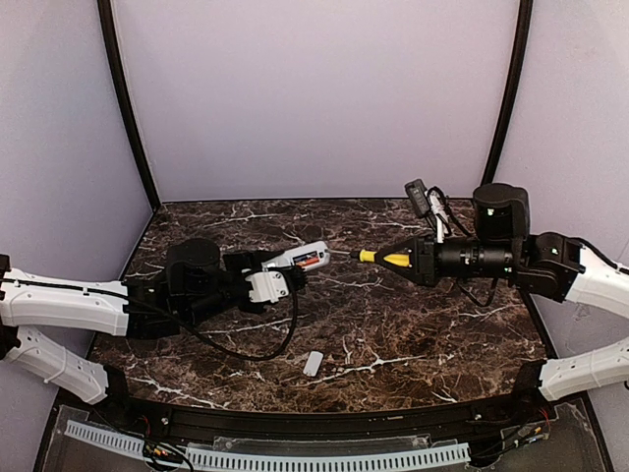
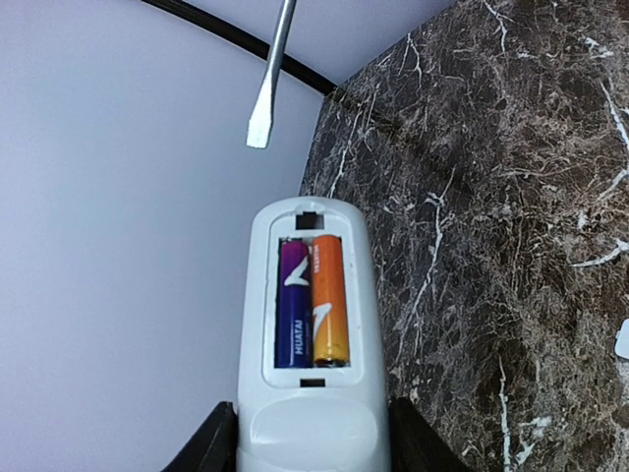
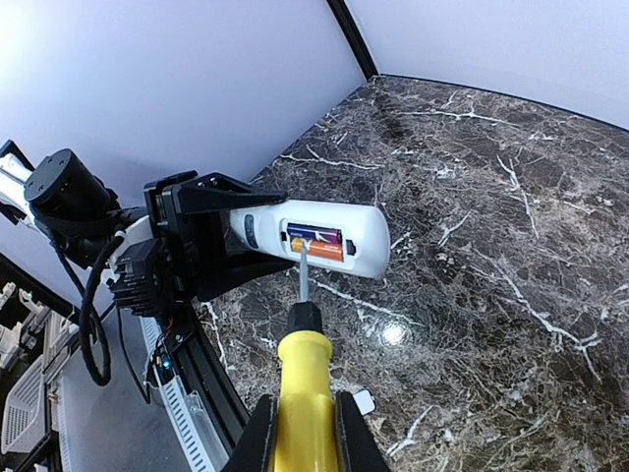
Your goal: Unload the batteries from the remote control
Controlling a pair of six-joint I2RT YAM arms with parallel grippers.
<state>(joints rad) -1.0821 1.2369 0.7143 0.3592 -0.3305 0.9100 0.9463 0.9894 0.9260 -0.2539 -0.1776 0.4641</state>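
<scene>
1. Nearest the arm bases, a small white cover piece [image 1: 314, 363] lies flat on the dark marble tabletop [image 1: 413, 344]. It lies by itself, well apart from both grippers.
2. Further in on the left, the left gripper [image 1: 283, 272] reaches toward the middle of the table. Its black fingers [image 2: 211, 447] are clamped on either side of the remote control [image 1: 303, 259], holding it by its near end.
3. The remote control is a slim white bar that sticks out past the fingers toward the table's centre. Its back faces up and the battery recess is uncovered.
4. Both batteries [image 2: 313, 303] sit in the recess, side by side and lengthwise along the remote. In the left wrist view the purple one is on the left and the orange one on the right.
5. From the right side, the right gripper [image 1: 418, 261] has its jaws closed tight on the yellow handle of a flat-blade screwdriver [image 1: 391, 259]. The screwdriver is held roughly level, with its shaft pointing left at the remote.
6. The blade tip is near the remote's free end but apart from it. In the left wrist view it hangs beyond that end with a clear gap, touching neither the casing nor the batteries.
7. Farthest back, a plain pale wall [image 1: 314, 98] closes off the table.
</scene>
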